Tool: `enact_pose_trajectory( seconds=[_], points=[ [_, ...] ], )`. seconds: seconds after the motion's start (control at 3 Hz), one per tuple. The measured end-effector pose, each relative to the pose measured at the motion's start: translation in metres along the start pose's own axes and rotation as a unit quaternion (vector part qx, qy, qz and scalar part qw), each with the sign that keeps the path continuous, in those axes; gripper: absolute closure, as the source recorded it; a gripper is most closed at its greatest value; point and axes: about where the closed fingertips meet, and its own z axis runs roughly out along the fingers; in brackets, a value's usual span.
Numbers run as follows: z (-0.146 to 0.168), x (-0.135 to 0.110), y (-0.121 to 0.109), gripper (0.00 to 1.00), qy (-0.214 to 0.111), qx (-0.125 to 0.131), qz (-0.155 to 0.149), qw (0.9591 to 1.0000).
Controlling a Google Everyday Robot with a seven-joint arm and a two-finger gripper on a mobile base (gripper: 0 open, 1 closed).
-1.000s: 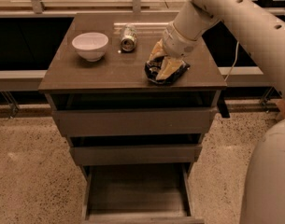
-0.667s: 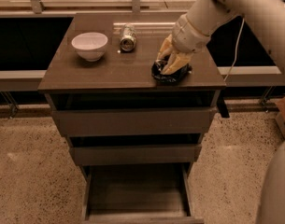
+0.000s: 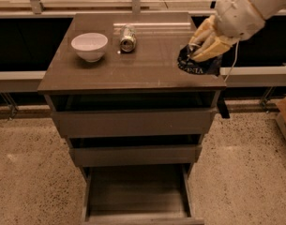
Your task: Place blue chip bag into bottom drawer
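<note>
The blue chip bag is a crumpled dark blue foil bag with white markings, held at the right edge of the cabinet top. My gripper is shut on the bag's top and holds it a little above the surface, partly past the right edge. The bottom drawer is pulled open at the foot of the cabinet, its deep flat tray bare. The bag is up and to the right of that drawer.
A white bowl stands at the left of the cabinet top. A silver drink can lies on its side near the middle back. Two wider drawers above are slightly open. Speckled floor surrounds the cabinet.
My gripper has lifted the blue chip bag off the cabinet top and carried it to the right, towards the top's right edge.
</note>
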Motion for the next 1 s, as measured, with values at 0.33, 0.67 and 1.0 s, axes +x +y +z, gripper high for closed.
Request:
enact_pose_trajectory(
  seconds=[0.33,0.67,1.0],
  points=[
    [-0.011,0.015,0.051,1.0,-0.126,0.019,0.123,0.9841],
    [0.015,0.048,0.098,1.0,-0.226,0.019,0.231,0.9462],
    [0.066,0.09,0.13,1.0,-0.285,-0.008,0.331,0.8995]
  ],
)
